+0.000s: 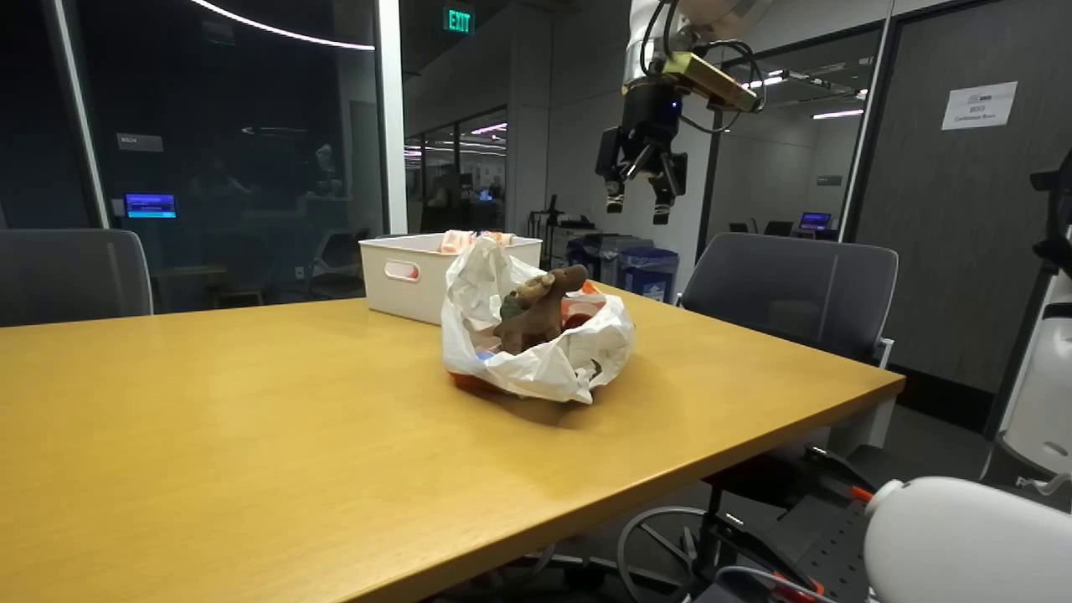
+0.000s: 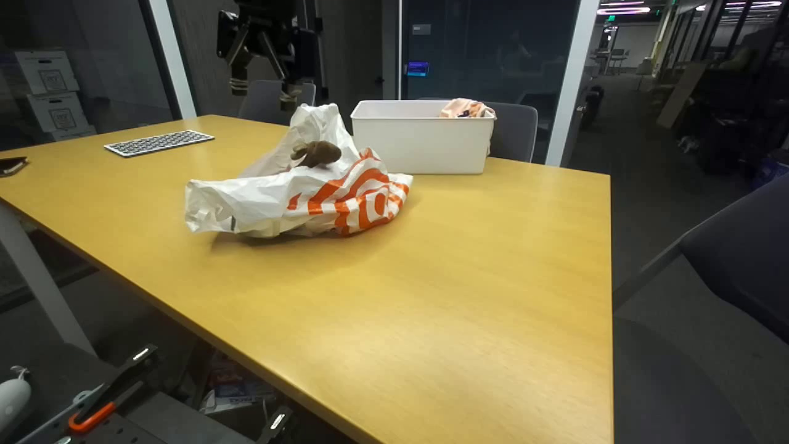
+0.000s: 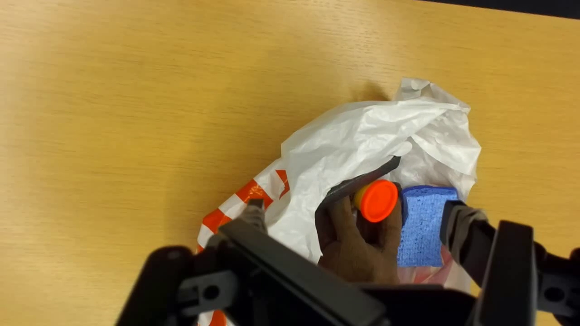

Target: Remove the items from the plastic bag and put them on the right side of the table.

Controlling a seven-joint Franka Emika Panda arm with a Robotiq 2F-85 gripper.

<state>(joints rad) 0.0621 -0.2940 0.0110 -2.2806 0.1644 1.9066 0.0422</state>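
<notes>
A white plastic bag (image 1: 569, 368) with an orange pattern (image 2: 360, 197) lies open on the table. A brown animal-like figure (image 1: 536, 318) sticks up from its mouth and shows in both exterior views (image 2: 317, 154). In the wrist view the bag (image 3: 335, 145) also holds a small tub with an orange lid (image 3: 379, 201), a blue sponge (image 3: 423, 231) and a dark flat strip (image 3: 362, 181). The figure (image 3: 358, 262) is partly covered by the gripper. Other contents are hidden. My gripper (image 1: 638, 205) is open and empty, above the bag and apart from it, in both exterior views (image 2: 264, 92).
A white bin (image 2: 425, 145) with a pinkish cloth (image 2: 465, 109) in it stands beside the bag. A keyboard (image 2: 159, 143) and a dark object (image 2: 12, 165) lie on the table (image 1: 251, 419). Chairs (image 1: 796, 293) stand around the table.
</notes>
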